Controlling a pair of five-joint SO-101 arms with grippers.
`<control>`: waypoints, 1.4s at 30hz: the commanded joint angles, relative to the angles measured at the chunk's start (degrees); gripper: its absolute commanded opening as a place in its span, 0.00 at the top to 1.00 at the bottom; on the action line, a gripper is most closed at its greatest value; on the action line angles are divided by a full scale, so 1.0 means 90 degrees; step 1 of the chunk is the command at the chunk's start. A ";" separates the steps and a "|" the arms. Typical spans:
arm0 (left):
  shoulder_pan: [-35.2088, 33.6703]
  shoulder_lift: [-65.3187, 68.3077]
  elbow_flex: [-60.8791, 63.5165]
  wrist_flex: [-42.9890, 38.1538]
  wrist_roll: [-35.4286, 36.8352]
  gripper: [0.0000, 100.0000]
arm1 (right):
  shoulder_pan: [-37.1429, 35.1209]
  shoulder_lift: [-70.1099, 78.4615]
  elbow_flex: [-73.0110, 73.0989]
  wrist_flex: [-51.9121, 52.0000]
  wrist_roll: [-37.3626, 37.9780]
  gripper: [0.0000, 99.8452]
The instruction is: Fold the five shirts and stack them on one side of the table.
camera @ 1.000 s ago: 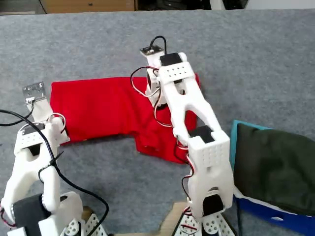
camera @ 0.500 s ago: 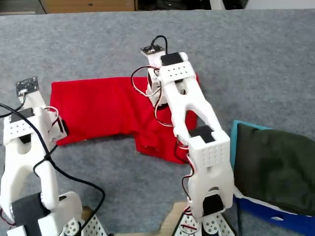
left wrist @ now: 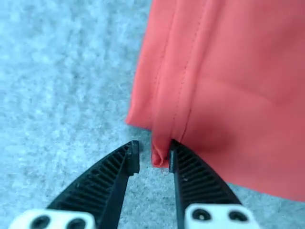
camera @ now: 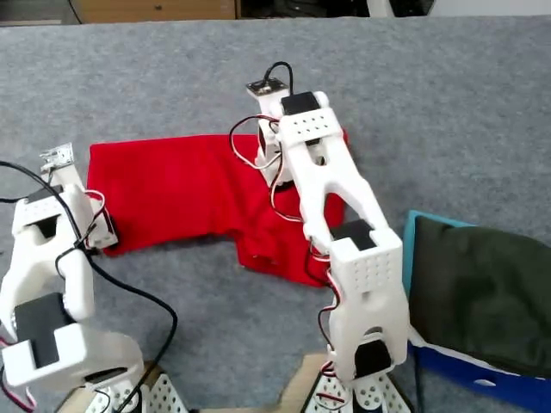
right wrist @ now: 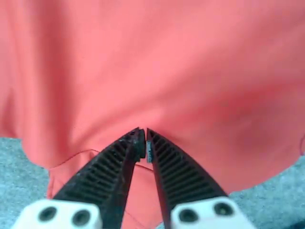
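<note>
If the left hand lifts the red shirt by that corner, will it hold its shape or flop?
Likely floppy: the red shirt lies flat with soft creases and a folded hem, so it should drape from the left hand. It is probably light, since the cloth looks thin. It may drag rather than slide on the fuzzy grey table.

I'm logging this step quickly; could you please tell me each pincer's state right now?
Left pincer: open, around a corner of the red fabric shirt.
Right pincer: closed against that shirt.

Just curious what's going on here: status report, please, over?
Left gripper open at corner of red shirt. Right gripper shut over it. Folded dark stack lies apart, nothing blocking.
</note>
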 commanded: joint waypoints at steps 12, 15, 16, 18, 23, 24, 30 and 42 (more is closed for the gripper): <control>0.0205 0.0122 -0.0645 0.0391 0.0010 0.98 | 0.0132 0.0005 -0.0259 -0.0039 0.0020 0.98; 0.0225 0.0122 -0.1377 0.0879 0.0010 0.98 | 0.0132 0.0005 -0.0259 -0.0039 0.0020 0.98; 0.0225 0.0122 -0.1641 0.1016 0.0010 0.98 | 0.0132 0.0005 -0.0259 -0.0039 0.0020 0.98; 0.0234 0.0151 -0.2139 0.1231 0.0010 0.98 | 0.0132 0.0005 -0.0259 -0.0039 0.0020 0.98; 0.0274 0.0190 -0.3038 0.1514 0.0010 0.98 | 0.0132 0.0005 -0.0249 -0.0039 0.0020 0.98; 0.0274 0.0190 -0.3136 0.1504 0.0010 0.98 | 0.0132 0.0015 -0.0249 -0.0039 0.0020 0.98; 0.0166 0.0405 -0.2989 0.1172 -0.0049 0.98 | 0.0132 0.0015 -0.0230 -0.0049 0.0020 0.98; -0.0059 0.1705 -0.2803 0.1006 -0.0225 0.98 | 0.0132 0.0015 -0.0230 -0.0049 0.0020 0.98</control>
